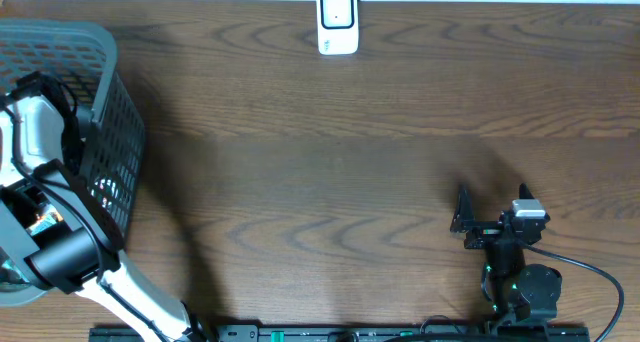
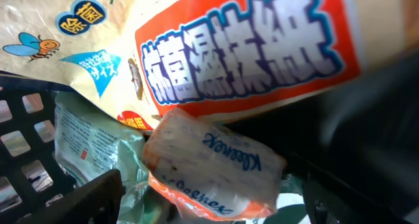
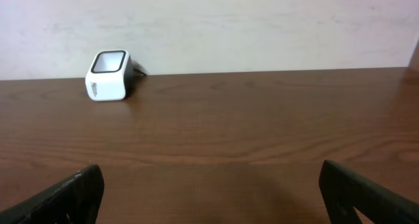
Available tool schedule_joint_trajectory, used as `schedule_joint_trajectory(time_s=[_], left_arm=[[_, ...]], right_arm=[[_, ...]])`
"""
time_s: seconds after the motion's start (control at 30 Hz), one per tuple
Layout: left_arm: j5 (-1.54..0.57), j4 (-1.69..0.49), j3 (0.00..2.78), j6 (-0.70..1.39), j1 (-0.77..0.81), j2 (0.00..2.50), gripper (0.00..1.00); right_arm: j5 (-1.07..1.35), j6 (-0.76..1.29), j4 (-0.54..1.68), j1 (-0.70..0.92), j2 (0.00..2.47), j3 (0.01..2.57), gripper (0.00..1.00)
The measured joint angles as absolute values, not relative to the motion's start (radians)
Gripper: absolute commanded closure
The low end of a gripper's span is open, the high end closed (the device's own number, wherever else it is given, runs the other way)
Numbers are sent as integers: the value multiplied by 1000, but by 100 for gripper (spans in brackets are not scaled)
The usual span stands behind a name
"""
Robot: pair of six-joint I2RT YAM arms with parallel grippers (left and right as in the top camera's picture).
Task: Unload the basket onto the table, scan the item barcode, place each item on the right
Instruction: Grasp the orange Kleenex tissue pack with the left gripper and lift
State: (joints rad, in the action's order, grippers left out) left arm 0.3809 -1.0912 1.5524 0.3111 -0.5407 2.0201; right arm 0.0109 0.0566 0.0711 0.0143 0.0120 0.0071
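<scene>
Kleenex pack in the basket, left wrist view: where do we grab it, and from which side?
Take the Kleenex pack across its short width near the middle, probably coming down from above. It lies tilted on top of the other packs, long axis diagonal. The orange wipes pack crowds one side and the basket wall the other, so side approaches look blocked.

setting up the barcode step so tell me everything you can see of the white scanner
The scanner is a small white plastic-looking box with rounded corners. Its face holds a dark-rimmed, pale window that tilts upward. A dark lead seems to leave its back. It sits at the far middle edge of the brown wooden table, close to the pale wall. Only the table touches it.
</scene>
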Motion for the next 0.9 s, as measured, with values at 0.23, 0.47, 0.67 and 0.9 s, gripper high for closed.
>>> schedule_joint_trajectory(time_s=[0.23,0.47,0.67,0.9], left_arm=[[379,-1096,1552,314,-566,2020,32],[379,-1091,1538,315,-569,2020,50],[380,-1064,1494,315,-569,2020,54],[379,-1062,1480,315,-569,2020,93]], right_arm=[[11,57,71,14,12,7,1],[11,57,71,14,12,7,1],[11,57,71,14,12,7,1],[11,57,71,14,12,7,1]])
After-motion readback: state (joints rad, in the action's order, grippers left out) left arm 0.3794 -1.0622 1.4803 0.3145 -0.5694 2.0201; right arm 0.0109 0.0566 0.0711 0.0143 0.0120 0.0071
